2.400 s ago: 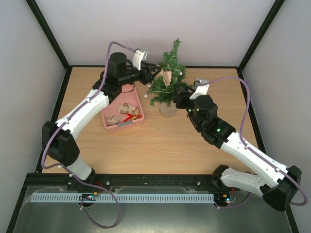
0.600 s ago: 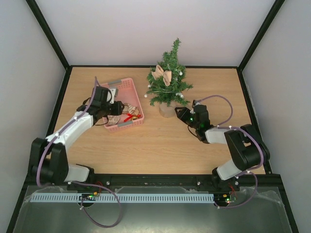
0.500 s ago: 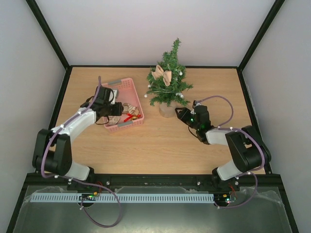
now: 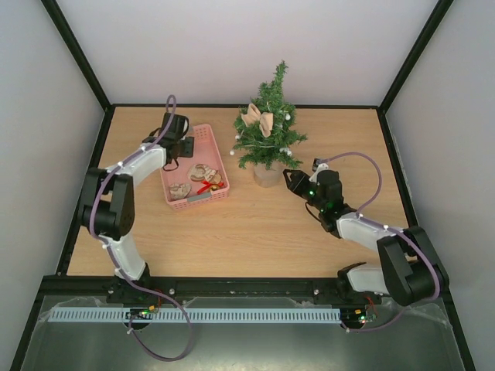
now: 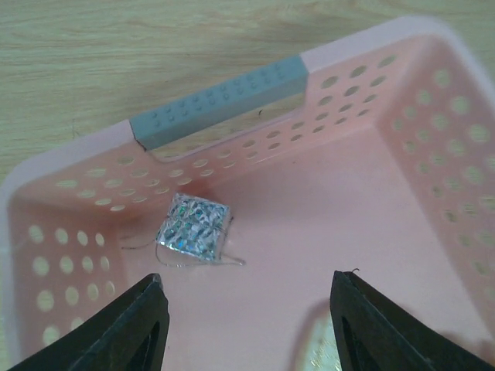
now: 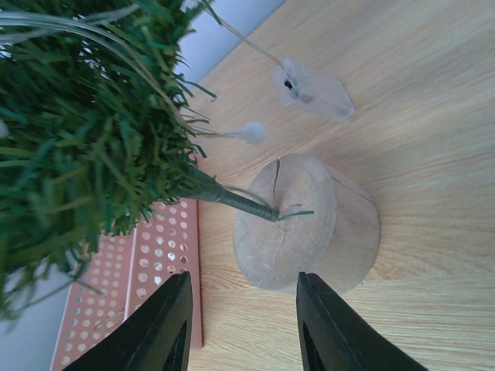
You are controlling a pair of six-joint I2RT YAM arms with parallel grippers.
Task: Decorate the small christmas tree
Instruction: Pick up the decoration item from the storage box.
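The small christmas tree (image 4: 267, 135) stands at the back middle of the table on a pale wooden stump (image 6: 309, 224), with a beige bow (image 4: 259, 117) hanging in its branches. My left gripper (image 4: 184, 145) hovers open over the far end of the pink basket (image 4: 217, 153). In the left wrist view a silver glitter cube ornament (image 5: 193, 229) with a thin thread lies on the basket floor, just ahead of the left gripper (image 5: 247, 309) and clear of its fingers. My right gripper (image 6: 244, 309) is open and empty, low on the table, facing the stump from close by.
More ornaments (image 4: 203, 175) lie in the near half of the basket, some beige and one red. The basket has a grey handle (image 5: 220, 100) at its end. A clear plastic piece (image 6: 313, 91) on a wire lies on the table, and a white bead (image 6: 252, 133) hangs below the tree's branches.
Earlier both arms were up at the tree with the bow; it now hangs there alone. Since then the left gripper has moved from the basket's near side to its far end. The right gripper stays by the stump.
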